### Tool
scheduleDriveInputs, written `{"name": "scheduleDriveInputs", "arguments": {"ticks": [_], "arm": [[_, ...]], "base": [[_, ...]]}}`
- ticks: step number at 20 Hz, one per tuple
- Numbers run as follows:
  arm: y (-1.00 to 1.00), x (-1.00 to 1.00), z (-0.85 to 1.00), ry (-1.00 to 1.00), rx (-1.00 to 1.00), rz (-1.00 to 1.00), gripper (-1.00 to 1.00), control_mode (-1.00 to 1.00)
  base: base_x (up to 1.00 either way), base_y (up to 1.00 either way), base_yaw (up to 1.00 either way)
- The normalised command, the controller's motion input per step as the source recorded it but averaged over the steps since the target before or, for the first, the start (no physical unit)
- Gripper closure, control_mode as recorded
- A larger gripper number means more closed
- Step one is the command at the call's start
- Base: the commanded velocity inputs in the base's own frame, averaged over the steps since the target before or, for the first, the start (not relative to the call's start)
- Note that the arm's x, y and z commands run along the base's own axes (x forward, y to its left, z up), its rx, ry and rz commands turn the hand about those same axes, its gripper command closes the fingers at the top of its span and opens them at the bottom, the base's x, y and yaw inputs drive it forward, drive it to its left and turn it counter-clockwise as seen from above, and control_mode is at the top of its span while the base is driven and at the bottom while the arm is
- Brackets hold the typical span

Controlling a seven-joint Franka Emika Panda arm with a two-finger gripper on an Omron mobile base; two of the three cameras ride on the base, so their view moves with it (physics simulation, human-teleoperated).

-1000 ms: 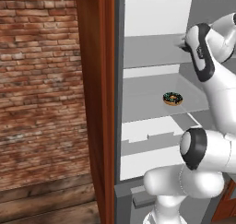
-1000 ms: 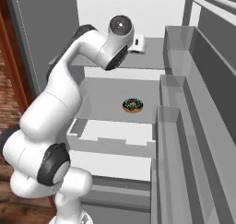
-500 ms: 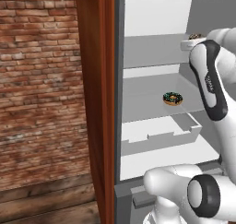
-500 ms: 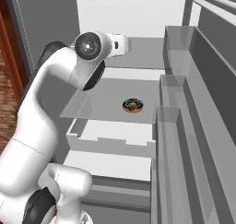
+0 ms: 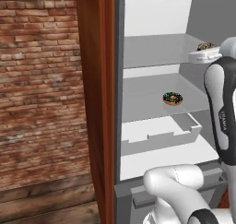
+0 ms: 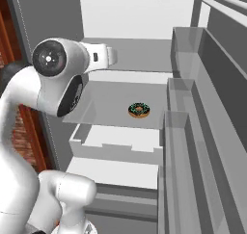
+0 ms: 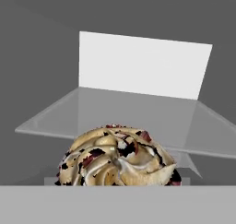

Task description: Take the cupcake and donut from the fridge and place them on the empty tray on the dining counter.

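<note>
The fridge (image 5: 156, 15) stood open, its white-grey shelves facing the robot, with a brick wall and a red-brown wood panel to the left of it. The arm reached up in front of the upper shelf (image 5: 152, 48), with the cupcake (image 5: 205, 46) in the gripper, off the shelf. In the left base view the white end of the arm lay just beside and below the cupcake, level with the shelf. That looked like the hand drawing back out of the fridge with the cupcake.

In the hand view the cupcake (image 7: 117, 156) loomed large and close, straight ahead and centred, its pale swirled top flecked with dark and red bits. The centring suggested the cake was already held between the fingers. The fingertips themselves were not visible, so I could not tell how wide the tool stood; the cake appeared to be off the shelf, already lifted.

The donut (image 5: 173, 98) lay flat on the middle shelf (image 5: 147, 98), right of centre and well apart from the arm, untouched. In the right base view the donut (image 6: 139, 110) sat near the front edge of that shelf, above a white drawer (image 6: 116, 146), with grey door bins (image 6: 193, 108) on the right.

By my judgement carrying the cupcake out of the fridge was the step in hand, and the whole task was at its start.
</note>
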Motion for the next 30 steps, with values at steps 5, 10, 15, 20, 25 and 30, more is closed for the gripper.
{"name": "scheduleDriveInputs", "arguments": {"ticks": [5, 10, 15, 20, 25, 30], "arm": [[0.41, -1.0, -0.16, 0.06, 0.0, -0.01, 1.0, -1.0], [0.0, -1.0, 0.33, 0.15, 0.04, 0.0, 1.0, -1.0], [0.0, -0.8, 0.13, 0.14, 0.0, 0.0, 1.0, 1.0], [0.0, 0.0, 0.0, 0.0, 0.0, 0.0, 1.0, 1.0], [0.0, 0.0, 0.0, 0.0, 0.0, 0.0, 1.0, 1.0], [0.0, 0.0, 0.0, 0.0, 0.0, 0.0, 1.0, 1.0]], "base": [[0.0, 0.0, 0.0], [0.0, 0.0, 0.0], [-0.2, 0.0, 0.0], [-1.0, 0.17, -0.01], [-1.0, 0.65, -0.04], [-1.0, 0.79, -0.17]]}}
